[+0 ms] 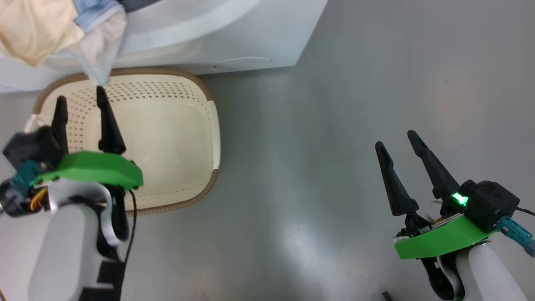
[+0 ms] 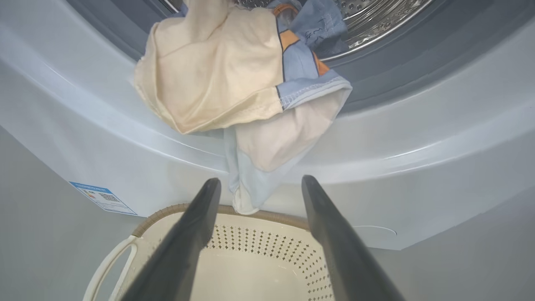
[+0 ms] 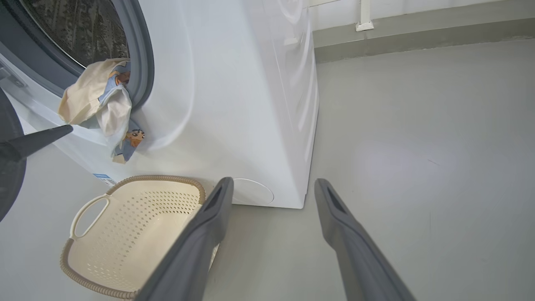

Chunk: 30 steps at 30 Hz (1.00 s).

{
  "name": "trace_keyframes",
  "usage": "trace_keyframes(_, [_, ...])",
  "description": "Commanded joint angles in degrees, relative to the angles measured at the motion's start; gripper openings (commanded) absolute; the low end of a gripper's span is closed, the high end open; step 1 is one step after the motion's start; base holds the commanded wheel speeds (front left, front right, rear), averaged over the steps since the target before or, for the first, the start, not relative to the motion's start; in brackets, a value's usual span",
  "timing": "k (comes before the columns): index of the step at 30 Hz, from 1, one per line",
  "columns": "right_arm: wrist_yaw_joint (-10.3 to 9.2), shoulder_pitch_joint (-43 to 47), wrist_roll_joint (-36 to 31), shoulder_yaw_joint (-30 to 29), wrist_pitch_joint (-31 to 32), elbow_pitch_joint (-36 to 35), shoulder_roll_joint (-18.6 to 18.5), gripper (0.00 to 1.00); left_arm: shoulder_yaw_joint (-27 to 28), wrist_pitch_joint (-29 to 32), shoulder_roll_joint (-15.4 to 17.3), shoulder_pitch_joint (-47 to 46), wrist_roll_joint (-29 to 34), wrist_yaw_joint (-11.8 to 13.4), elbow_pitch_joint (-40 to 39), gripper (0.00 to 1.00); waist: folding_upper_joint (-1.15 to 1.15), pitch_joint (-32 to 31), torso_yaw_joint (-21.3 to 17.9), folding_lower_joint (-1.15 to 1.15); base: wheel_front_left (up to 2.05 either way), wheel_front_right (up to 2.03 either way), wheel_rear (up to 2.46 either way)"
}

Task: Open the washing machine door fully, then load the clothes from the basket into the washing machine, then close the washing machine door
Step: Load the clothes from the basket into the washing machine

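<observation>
The clothes (image 2: 217,71), cream cloth and light blue printed fabric, hang out over the lower lip of the washing machine (image 1: 234,42) opening, with one tail dangling toward the basket (image 1: 215,138). The basket's inside shows bare cream plastic. My left gripper (image 1: 80,95) is open above the basket's far side, and in the left wrist view the left gripper (image 2: 260,180) sits just below the dangling tail, apart from it. My right gripper (image 1: 396,139) is open over the floor, well right of the basket. A dark curved shape (image 3: 10,184), perhaps the door's rim, is cut off at the left edge.
The steel drum (image 2: 376,21) and grey-blue gasket (image 2: 418,50) show behind the clothes. A small blue label (image 2: 102,197) sits low on the machine's front. Grey floor (image 1: 355,83) stretches to the right, and a wall skirting (image 3: 418,37) lies beyond the machine.
</observation>
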Motion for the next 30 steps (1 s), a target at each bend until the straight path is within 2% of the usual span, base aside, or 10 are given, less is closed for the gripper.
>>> trace_keyframes(1, [0.09,0.4,-0.1,1.5,-0.3,-1.2,0.2,1.00,2.7,-1.1,1.2,-2.1,-2.4,-1.1,2.0,1.00,0.00,1.0,-1.2,0.00,0.00,0.00,0.00])
trace_keyframes(2, [0.09,0.4,-0.1,1.5,-0.3,-1.2,0.2,1.00,2.7,-1.1,1.2,-2.1,-2.4,-1.1,2.0,1.00,0.00,1.0,-1.2,0.00,0.00,0.00,0.00])
trace_keyframes(6, [0.09,0.3,-0.1,1.2,-0.3,-1.2,0.2,1.00,4.0,-3.5,0.5,-6.5,-6.3,-4.0,8.3,1.00,0.00,1.7,-1.6,0.00,0.00,0.00,0.00])
trace_keyframes(15, [0.09,0.0,-0.1,1.7,-0.3,-1.3,0.0,1.00,4.8,-7.7,0.5,-14.3,-9.1,-8.2,20.2,1.00,0.00,2.6,-2.3,0.00,0.00,0.00,0.00])
trace_keyframes(21, [0.09,-0.2,0.0,2.6,-0.3,-1.1,-0.2,1.00,5.6,-9.2,0.6,-17.8,-10.1,-10.4,25.6,1.00,0.00,3.2,-2.7,0.00,0.00,0.00,0.00])
trace_keyframes(29, [0.09,-0.2,0.3,3.5,-0.3,-1.0,-0.7,1.00,6.5,-10.0,0.9,-22.0,-9.6,-12.0,30.1,1.00,0.00,4.0,-3.2,0.00,0.00,0.00,0.00])
trace_keyframes(30, [0.09,-0.2,0.3,3.5,-0.3,-1.0,-0.8,1.00,6.8,-10.0,0.9,-22.4,-9.5,-12.0,30.4,0.92,0.00,4.1,-3.3,0.00,0.00,0.00,0.00])
